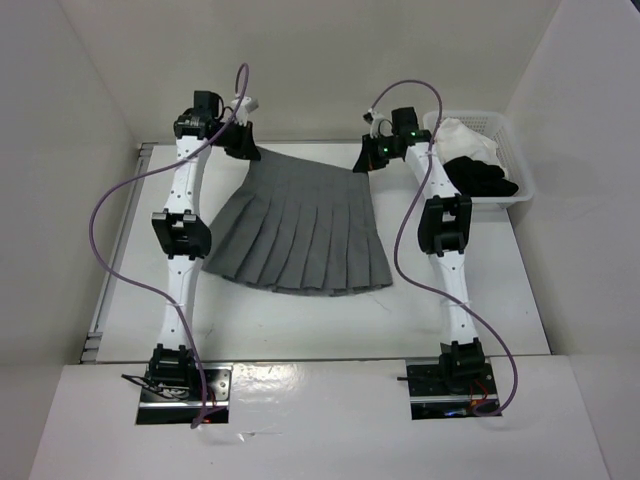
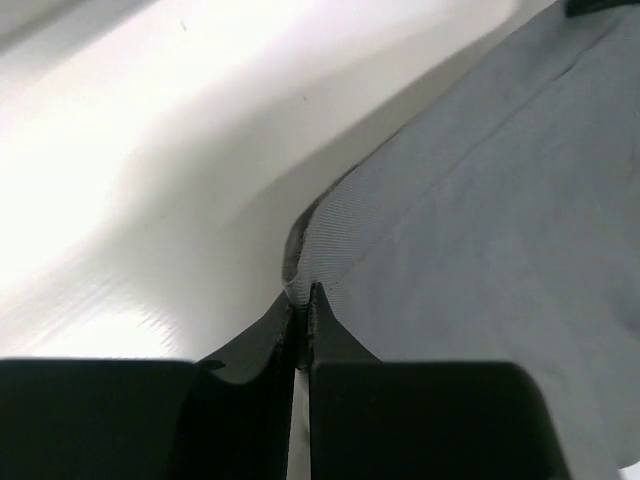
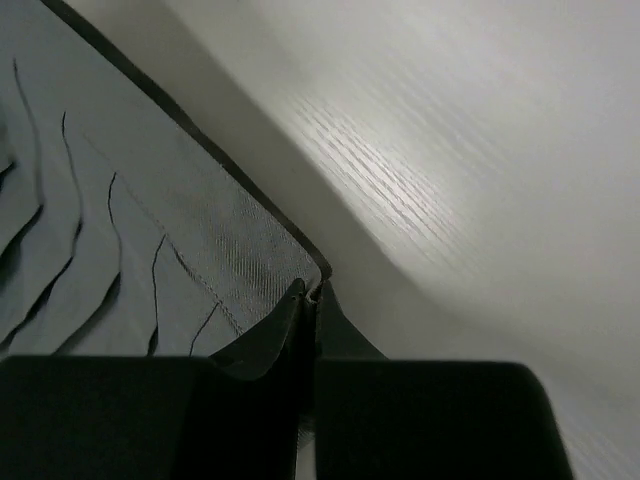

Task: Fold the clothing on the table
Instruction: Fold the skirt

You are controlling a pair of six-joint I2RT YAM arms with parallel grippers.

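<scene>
A medium-grey pleated skirt, the clothing (image 1: 300,225), lies spread on the white table (image 1: 300,320), narrow waistband at the far side and wide hem toward the arm bases. My left gripper (image 1: 250,152) is at the waistband's left corner; in the left wrist view the black jaws are shut on the clothing (image 2: 480,220), pinching its edge at the left gripper's tips (image 2: 303,292). My right gripper (image 1: 364,160) is at the waistband's right corner. The right wrist view has the right gripper (image 3: 311,291) shut on the corner of the clothing (image 3: 130,230).
A white plastic basket (image 1: 515,160) stands at the far right of the table, holding a white garment (image 1: 462,137) and a black garment (image 1: 485,178). White walls close in the table at the back and sides. A metal rail (image 1: 115,255) runs along the left edge.
</scene>
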